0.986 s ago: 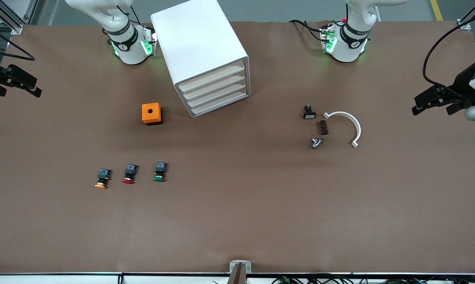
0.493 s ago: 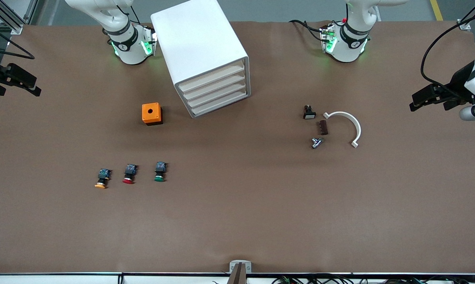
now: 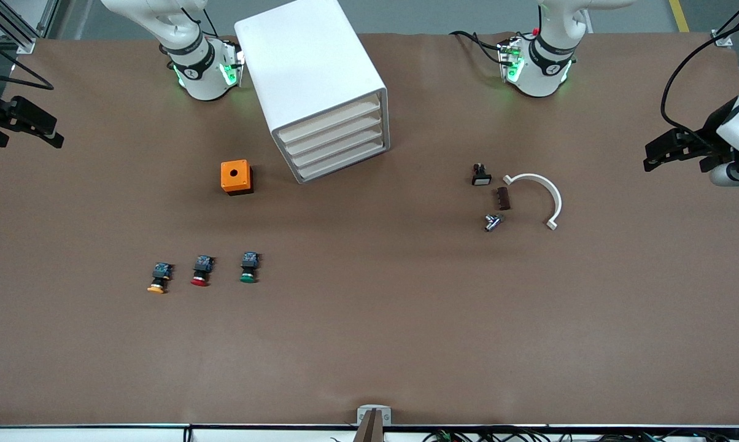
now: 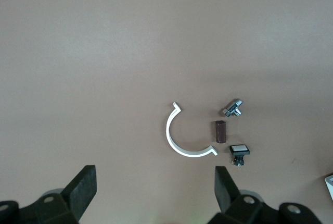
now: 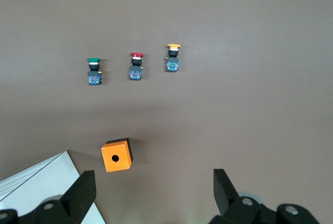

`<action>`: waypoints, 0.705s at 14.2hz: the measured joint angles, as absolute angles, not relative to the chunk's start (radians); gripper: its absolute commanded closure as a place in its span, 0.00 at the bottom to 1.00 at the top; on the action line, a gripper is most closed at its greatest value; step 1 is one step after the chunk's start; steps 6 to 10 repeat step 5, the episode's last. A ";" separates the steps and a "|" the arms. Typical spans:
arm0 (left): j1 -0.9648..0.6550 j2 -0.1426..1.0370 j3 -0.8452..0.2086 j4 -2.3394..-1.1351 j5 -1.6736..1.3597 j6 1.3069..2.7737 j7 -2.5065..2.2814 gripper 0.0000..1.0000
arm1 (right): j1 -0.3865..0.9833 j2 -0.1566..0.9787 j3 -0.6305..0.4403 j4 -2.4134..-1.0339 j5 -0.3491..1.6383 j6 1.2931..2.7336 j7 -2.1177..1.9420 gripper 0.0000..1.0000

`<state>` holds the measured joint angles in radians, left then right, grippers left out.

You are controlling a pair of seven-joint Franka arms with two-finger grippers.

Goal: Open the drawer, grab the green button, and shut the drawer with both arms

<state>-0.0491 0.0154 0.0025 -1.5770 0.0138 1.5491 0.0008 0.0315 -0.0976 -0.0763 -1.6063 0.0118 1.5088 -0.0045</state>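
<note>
While all four drawers are shut, the green button lies on the open table and both arms wait high at the table ends

Nearest the front camera lies a row of three small buttons: the green one, beside it the red button and then the orange button; the green one looks light and hard, its round cap perhaps slippery, so I would take it across the black body. Farther from the camera stands the orange box, then the white cabinet; its lowest drawer looks stiff and shallow, with only a thin front edge to hook. Right gripper hangs over the right arm's end, fingers wide apart and empty; left gripper hangs likewise over the curved white clip, wide and empty
</note>
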 measured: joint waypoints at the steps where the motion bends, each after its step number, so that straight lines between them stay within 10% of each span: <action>1: -0.049 0.015 0.003 -1.577 0.014 1.549 0.001 0.00 | 0.031 -0.098 -0.076 -1.607 0.012 1.509 -0.005 0.00; 10: -0.049 0.015 0.003 -1.577 0.014 1.549 0.001 0.00 | 0.036 -0.098 -0.074 -1.607 0.012 1.509 -0.006 0.00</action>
